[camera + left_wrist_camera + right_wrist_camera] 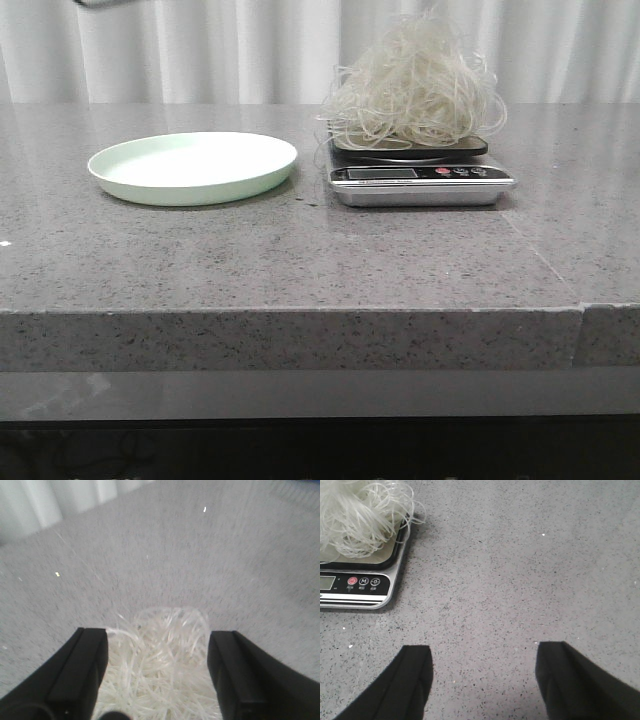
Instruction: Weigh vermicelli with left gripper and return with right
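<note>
The vermicelli [415,95], a fluffy whitish mound, sits on a silver kitchen scale [420,185] at the centre right of the table. The pale green plate [190,170] to its left is empty. In the left wrist view my left gripper [157,632] is wide open, and the vermicelli [160,680] shows blurred between its black fingers; I cannot tell whether they touch it. My right gripper [485,647] is open and empty over bare table beside the scale [355,587], which carries the vermicelli [355,520]. Neither gripper's fingers show in the front view.
The grey speckled table [300,260] has a seam near its front right edge. White curtains [200,50] hang behind it. A dark piece of an arm [100,3] shows at the top left of the front view.
</note>
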